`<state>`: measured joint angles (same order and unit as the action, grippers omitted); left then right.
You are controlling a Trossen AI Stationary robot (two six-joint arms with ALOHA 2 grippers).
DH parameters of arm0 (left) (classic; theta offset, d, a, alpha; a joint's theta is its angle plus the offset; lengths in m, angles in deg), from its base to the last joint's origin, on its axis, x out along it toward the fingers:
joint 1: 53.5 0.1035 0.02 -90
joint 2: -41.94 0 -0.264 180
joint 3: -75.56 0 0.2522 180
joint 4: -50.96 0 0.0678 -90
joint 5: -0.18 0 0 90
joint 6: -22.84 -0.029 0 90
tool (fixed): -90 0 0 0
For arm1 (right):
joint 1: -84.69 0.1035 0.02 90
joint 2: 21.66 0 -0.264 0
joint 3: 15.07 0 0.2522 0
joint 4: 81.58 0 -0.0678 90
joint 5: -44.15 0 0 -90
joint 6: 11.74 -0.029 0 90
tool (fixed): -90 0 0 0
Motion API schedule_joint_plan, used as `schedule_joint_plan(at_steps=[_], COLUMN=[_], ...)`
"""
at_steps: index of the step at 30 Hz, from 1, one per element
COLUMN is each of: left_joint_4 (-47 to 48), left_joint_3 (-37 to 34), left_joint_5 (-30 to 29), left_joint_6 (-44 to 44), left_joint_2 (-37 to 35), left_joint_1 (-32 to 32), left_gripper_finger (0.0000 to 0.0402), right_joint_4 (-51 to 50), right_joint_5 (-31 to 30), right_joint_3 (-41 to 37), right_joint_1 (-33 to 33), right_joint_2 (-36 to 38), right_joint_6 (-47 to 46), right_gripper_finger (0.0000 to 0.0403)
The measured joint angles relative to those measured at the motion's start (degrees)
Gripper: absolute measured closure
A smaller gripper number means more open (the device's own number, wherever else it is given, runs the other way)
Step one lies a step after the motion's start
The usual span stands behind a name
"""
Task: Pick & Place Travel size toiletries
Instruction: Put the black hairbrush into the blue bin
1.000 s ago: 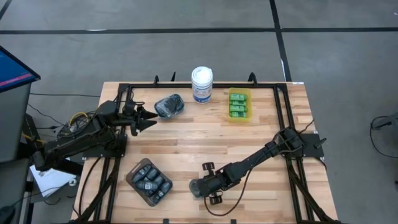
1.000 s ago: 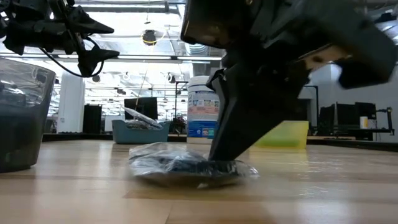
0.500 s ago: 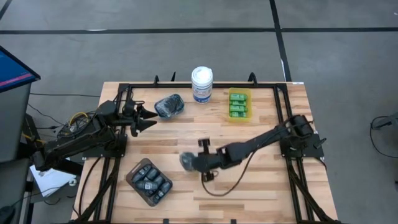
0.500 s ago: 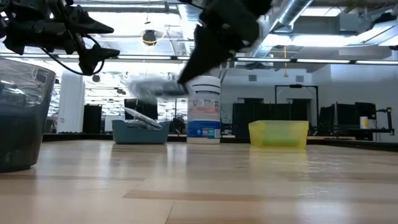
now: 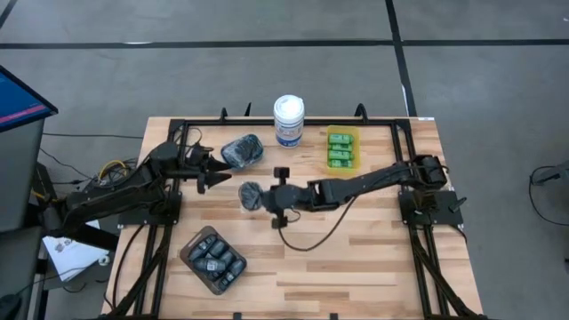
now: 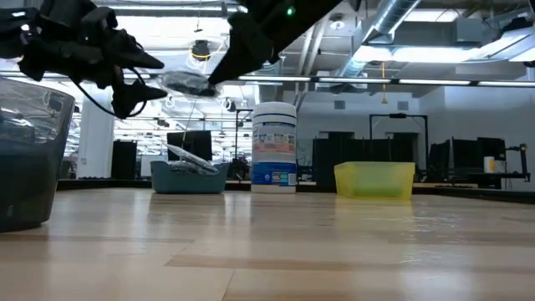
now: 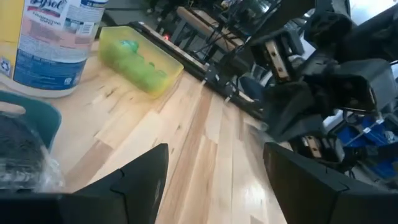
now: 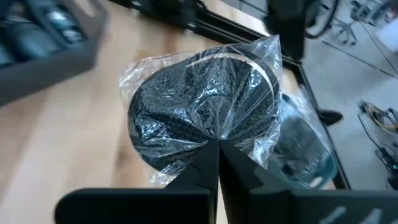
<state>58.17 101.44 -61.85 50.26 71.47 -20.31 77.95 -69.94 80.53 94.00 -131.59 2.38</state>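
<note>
Looking straight down from the high view, we count one wrapped round dark piece [image 5: 250, 195] pinched in the right gripper [image 5: 260, 196] above the middle of the table [image 5: 373, 258], just beside the teal container [image 5: 241, 151] that holds more wrapped pieces. The left gripper [image 5: 224, 173] waits at that container's near side with its fingers spread and nothing between them. We count four green mini bottles [image 5: 340, 148] in one yellow container [image 5: 340, 167], one white canister [image 5: 288, 120] between the teal and yellow containers, and one brown container [image 5: 213, 260] of dark oblong mini bottles [image 5: 216, 258] at the front; their number is hard to make out, perhaps nine or so. In the low view the wrapped piece [image 6: 189, 82] hangs high off the wood, held by the right gripper, with the left gripper [image 6: 146, 77] close beside it; the canister [image 6: 274, 147] label is blue and white, but its writing is too small to read. In the left wrist view the canister [image 7: 53, 43] shows part of a name that seems to read "Lysol", and the green bottles [image 7: 140, 60] lie in the yellow container [image 7: 139, 67]. In the right wrist view the two fingers [image 8: 205, 168] are pressed together on the clear wrap of the dark piece [image 8: 202, 112].
</note>
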Motion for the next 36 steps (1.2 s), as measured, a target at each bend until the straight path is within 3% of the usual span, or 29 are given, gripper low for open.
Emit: schedule_joint_plan(at_steps=[25, 30, 36], left_joint_4=[-23.02, -24.11, -27.95], left_joint_3=[-0.02, -0.02, -0.02], left_joint_5=[-0.46, -0.63, -0.79], left_joint_6=[3.10, 3.03, 3.03], left_joint_2=[20.77, 24.87, 26.15], left_joint_1=[-0.02, -0.02, -0.02], left_gripper_finger=[0.0147, 0.0181, 0.0260], right_joint_4=[5.32, 7.22, 7.22], right_joint_5=[0.09, 0.22, 0.24], right_joint_3=[0.07, 0.07, 0.07], right_joint_1=[-8.56, -8.88, -9.13], right_joint_2=[-0.04, -0.04, -0.04], right_joint_6=[6.14, 7.52, 7.50], right_gripper_finger=[0.0403, 0.0403, 0.0403])
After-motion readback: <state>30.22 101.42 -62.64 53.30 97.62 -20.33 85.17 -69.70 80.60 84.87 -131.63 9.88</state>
